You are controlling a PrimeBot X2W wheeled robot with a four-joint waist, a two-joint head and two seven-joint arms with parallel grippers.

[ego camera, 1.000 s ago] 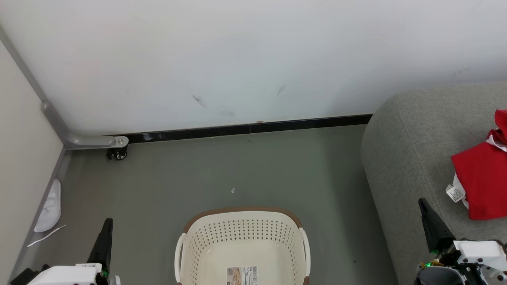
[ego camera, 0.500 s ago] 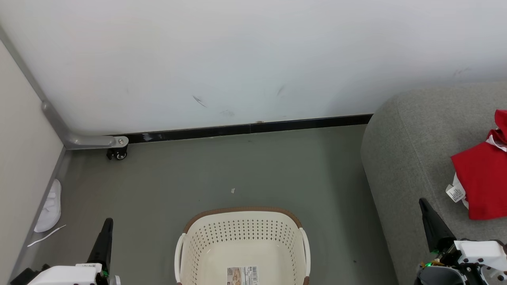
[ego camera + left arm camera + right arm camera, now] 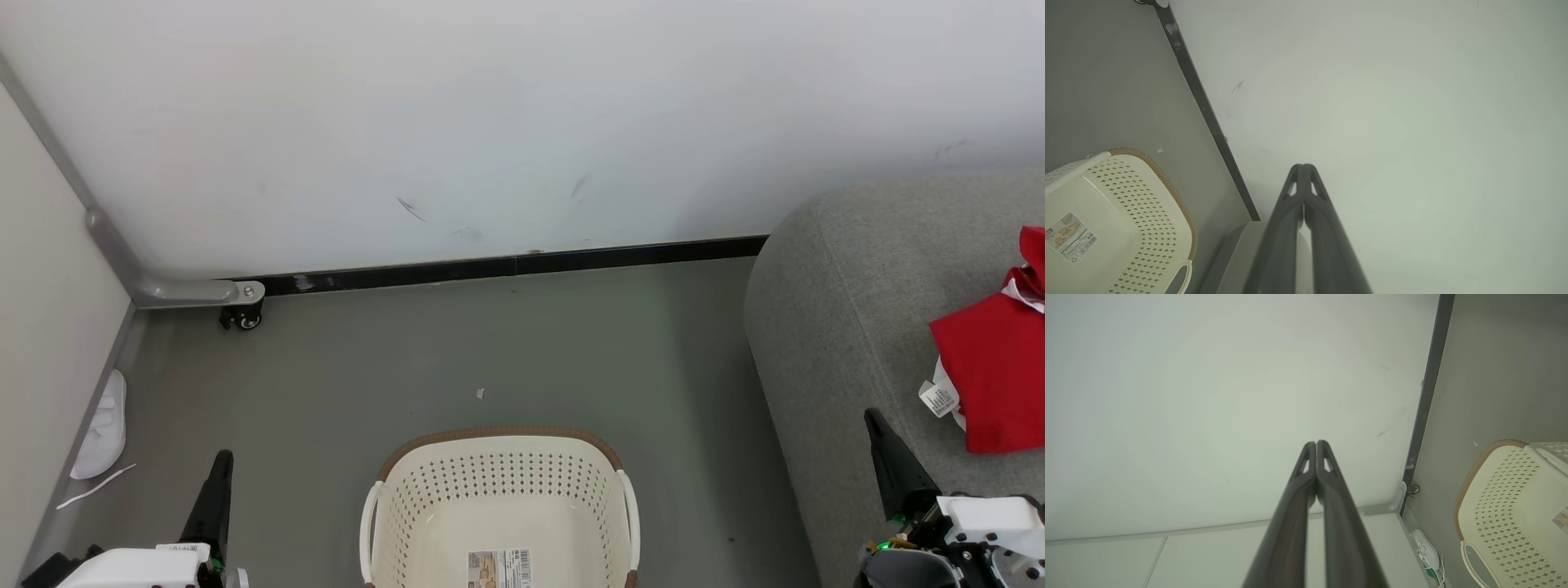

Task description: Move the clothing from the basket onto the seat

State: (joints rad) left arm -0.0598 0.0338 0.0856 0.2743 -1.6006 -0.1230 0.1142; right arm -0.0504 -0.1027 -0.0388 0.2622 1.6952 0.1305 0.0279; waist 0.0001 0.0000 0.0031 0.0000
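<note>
The basket (image 3: 498, 478) at bottom centre looks empty, and the red clothing (image 3: 992, 367) lies on the grey seat (image 3: 833, 327) at the right edge. The left pincer (image 3: 220, 465) and right pincer (image 3: 878, 429) are each pressed together, holding nothing. A careless swing of the right one could snag the fabric and drag it off.

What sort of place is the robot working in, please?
Probably a staged living-room corner in a test space: a grey sofa with red clothing on it, a laundry basket on the bare floor, and a plain white partition on a caster.
</note>
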